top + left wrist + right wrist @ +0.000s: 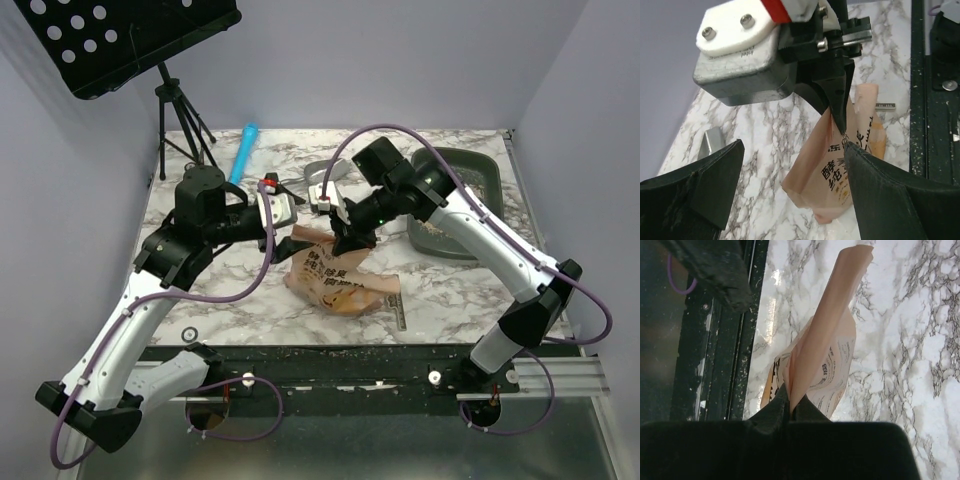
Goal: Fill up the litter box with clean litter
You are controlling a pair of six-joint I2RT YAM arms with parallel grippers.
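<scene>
The right end effector (pixel 790 407) is clamped tight on the top edge of the orange bag (pixel 825 360), pinching the crinkled film flat between its fingers so the bag hangs tilted below it, its lower part on the marble desk (pixel 200 300) near the middle. The left end effector (pixel 792 150) stands wide apart just beside the bag on its left, with nothing between its fingers (the bag's printed face shows beyond the gap, not inside it). The litter box (pixel 487 170) sits at the far right of the desk, well apart from the bag, with the right arm reaching across its near left corner. A thin pale layer of clean litter (pixel 440 232) shows toward the tray's middle and far end. A metal scoop (pixel 322 172) lies just left of the tray.
</scene>
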